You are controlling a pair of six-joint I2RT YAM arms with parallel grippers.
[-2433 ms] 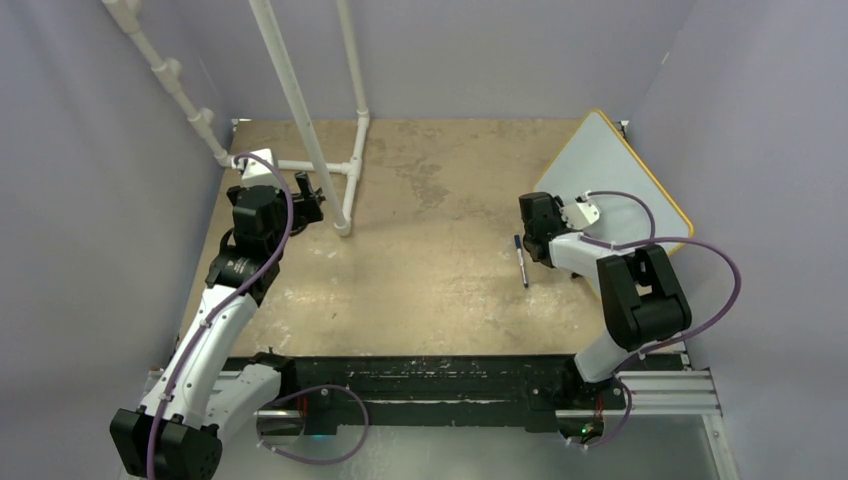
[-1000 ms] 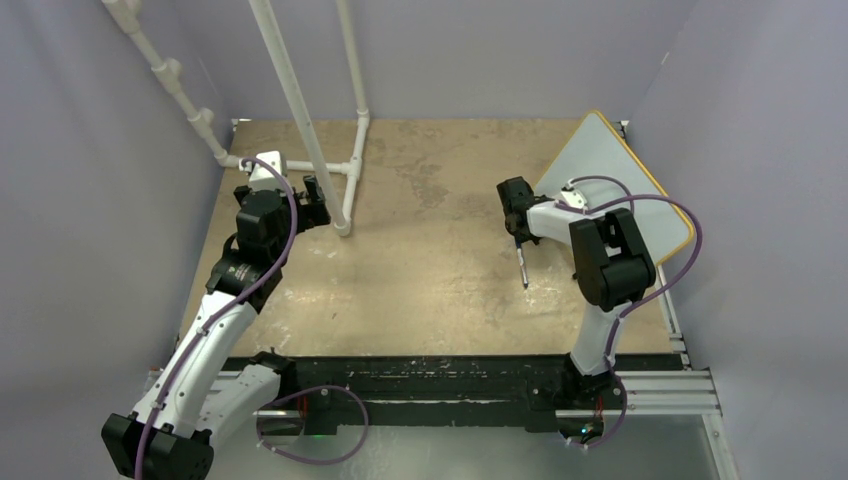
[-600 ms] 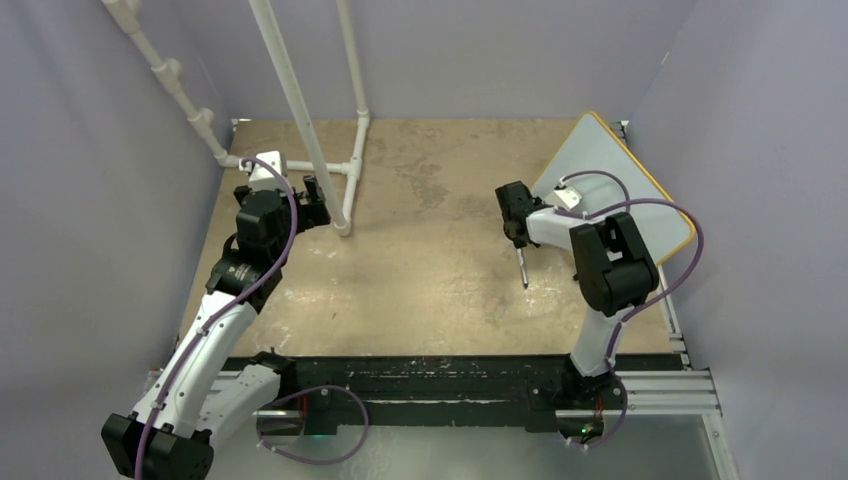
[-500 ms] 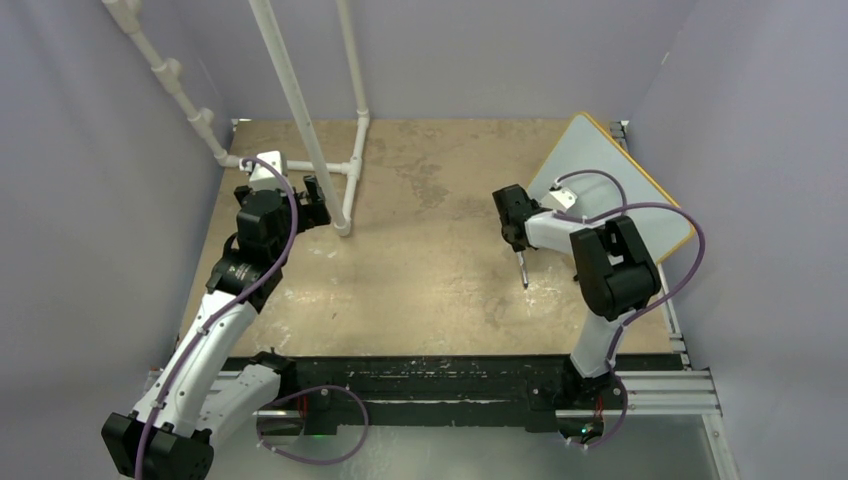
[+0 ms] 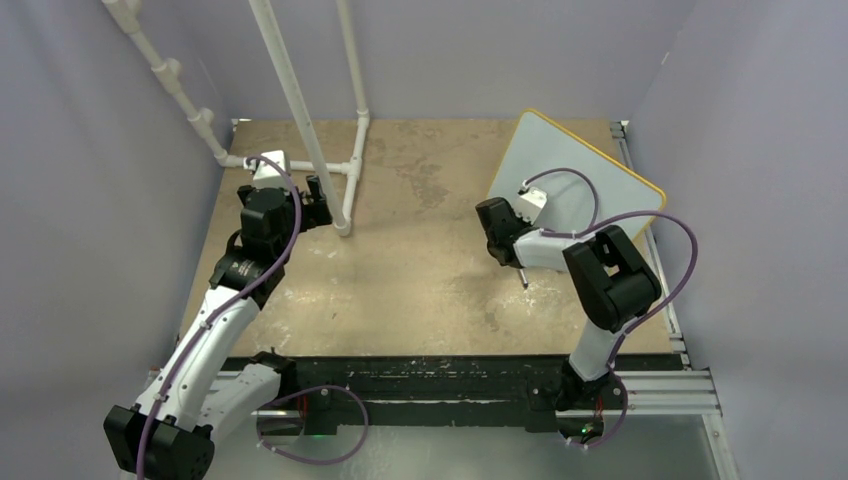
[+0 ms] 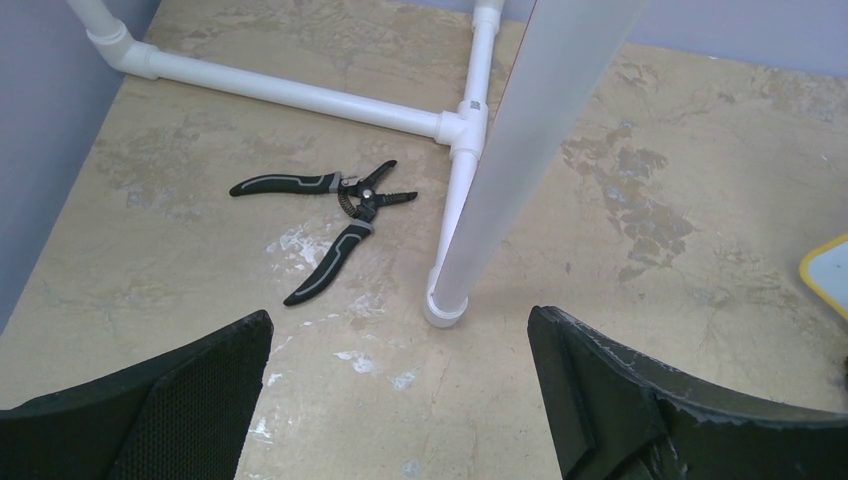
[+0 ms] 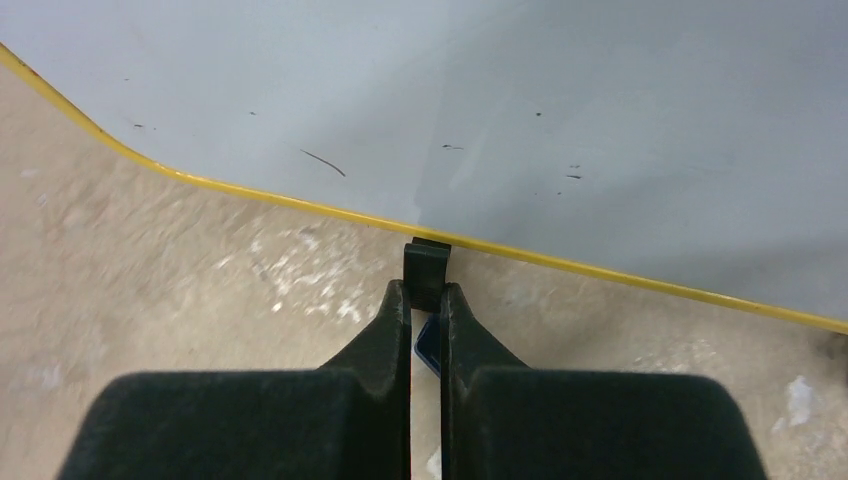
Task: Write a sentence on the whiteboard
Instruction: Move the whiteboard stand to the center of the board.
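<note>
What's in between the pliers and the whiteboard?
The white pipe frame stands between the pliers and the whiteboard corner; the left wrist view shows it.

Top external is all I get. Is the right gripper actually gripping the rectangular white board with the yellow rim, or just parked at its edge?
Observer: Gripping, going by the right wrist view. The right gripper has its fingers almost together on a small black foot that sticks out under the thin yellow rim of the white whiteboard.
Operator: What's under the left arm's head? It's blocked for me.
Observer: The left wrist view shows black-and-grey-handled pliers lying with handles spread on the tan table, beside the white plastic pipe frame. The left gripper is open and holds nothing.
</note>
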